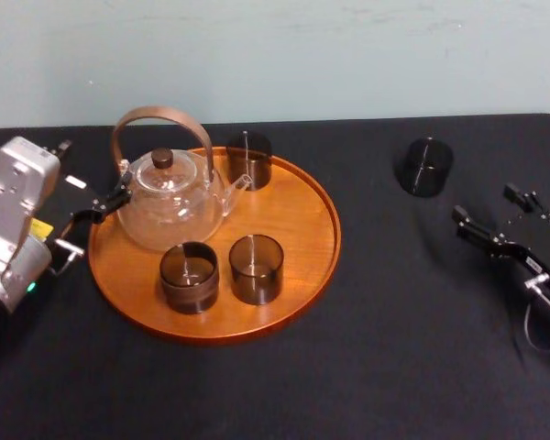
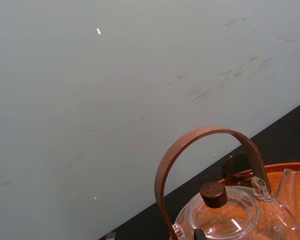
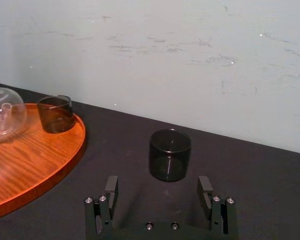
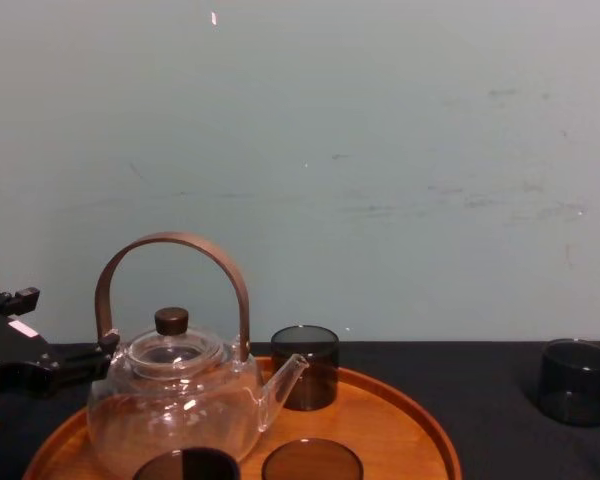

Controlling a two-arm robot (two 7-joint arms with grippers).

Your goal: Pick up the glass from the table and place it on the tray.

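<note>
My right gripper (image 1: 493,213) (image 3: 158,184) hangs low over the table (image 1: 376,348) with its jaws spread wide and nothing between them. The glass (image 1: 425,166) (image 3: 170,154) (image 4: 577,381) I am after stands upright on the black surface just beyond my fingertips, at about eleven o'clock from that gripper in the head view. It is well apart from the tray (image 1: 333,229), out at roughly two o'clock from the tray's centre.

My left gripper (image 1: 110,202) (image 4: 75,365) sits at the tray's nine o'clock edge, close beside the base of the teapot handle; it is spread wide.

The glass teapot (image 1: 172,206) (image 4: 175,400) stands on the tray towards ten o'clock, spout pointing to the right. Three dark glasses share the tray with it: one (image 1: 248,159) near twelve to one o'clock just past the spout, one (image 1: 189,275) at seven o'clock, and one (image 1: 256,268) at five o'clock. The last two stand close together but apart.
</note>
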